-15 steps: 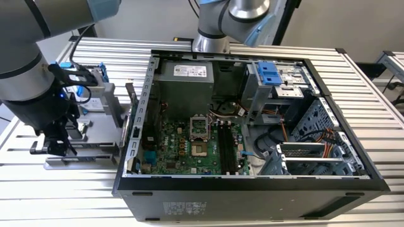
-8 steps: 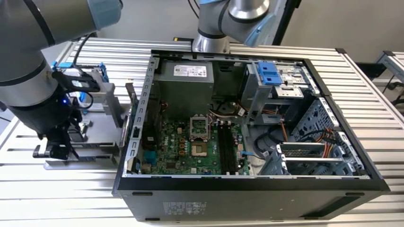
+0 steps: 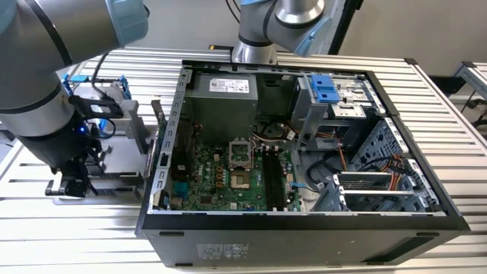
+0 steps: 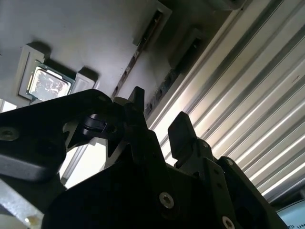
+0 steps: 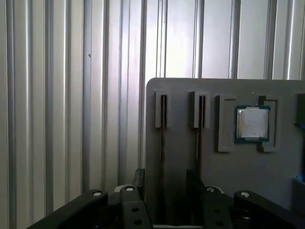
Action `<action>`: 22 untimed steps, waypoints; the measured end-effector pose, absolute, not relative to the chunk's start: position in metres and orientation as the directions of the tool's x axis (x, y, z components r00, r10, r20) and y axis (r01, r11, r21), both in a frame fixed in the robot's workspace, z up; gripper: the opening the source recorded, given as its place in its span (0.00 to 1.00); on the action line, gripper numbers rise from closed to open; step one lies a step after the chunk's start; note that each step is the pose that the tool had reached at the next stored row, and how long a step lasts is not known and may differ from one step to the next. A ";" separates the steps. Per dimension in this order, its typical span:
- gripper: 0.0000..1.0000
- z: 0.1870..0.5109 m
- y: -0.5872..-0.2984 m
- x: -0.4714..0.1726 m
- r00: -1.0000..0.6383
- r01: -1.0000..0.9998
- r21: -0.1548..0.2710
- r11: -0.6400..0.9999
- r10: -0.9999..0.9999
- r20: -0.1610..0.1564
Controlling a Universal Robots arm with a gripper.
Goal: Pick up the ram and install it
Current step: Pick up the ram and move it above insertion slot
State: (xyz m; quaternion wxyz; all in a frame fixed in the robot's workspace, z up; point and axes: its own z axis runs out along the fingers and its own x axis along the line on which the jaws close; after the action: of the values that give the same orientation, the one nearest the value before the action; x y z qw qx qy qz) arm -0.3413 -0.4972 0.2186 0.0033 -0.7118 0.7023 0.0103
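looking down on a black computer case (image 3: 304, 228) lying open on a slatted metal table (image 3: 76, 251). showing inside it a green motherboard (image 3: 220, 171) with long black slots (image 3: 272, 177), a grey power supply (image 3: 220, 103) behind, and a blue bracket (image 3: 325, 88) toward the exterior view's right. leaning down on the exterior view's left, just beside the case: the arm (image 3: 38, 85), with its black gripper (image 3: 65, 187) hanging low at a grey tray (image 3: 122, 165). standing behind the case: the arm's base (image 3: 254, 52).
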 end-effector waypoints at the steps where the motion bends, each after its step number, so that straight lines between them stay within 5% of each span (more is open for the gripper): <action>1: 1.00 0.217 -0.497 -0.341 0.013 -1.000 0.010 -0.014 -1.000 -0.019; 22: 1.00 0.192 -0.497 -0.341 -0.011 -1.000 0.010 0.011 -1.000 -0.016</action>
State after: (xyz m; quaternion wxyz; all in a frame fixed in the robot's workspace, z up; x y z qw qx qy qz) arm -0.3414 -0.4974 0.1921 0.0022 -0.7031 0.7110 0.0093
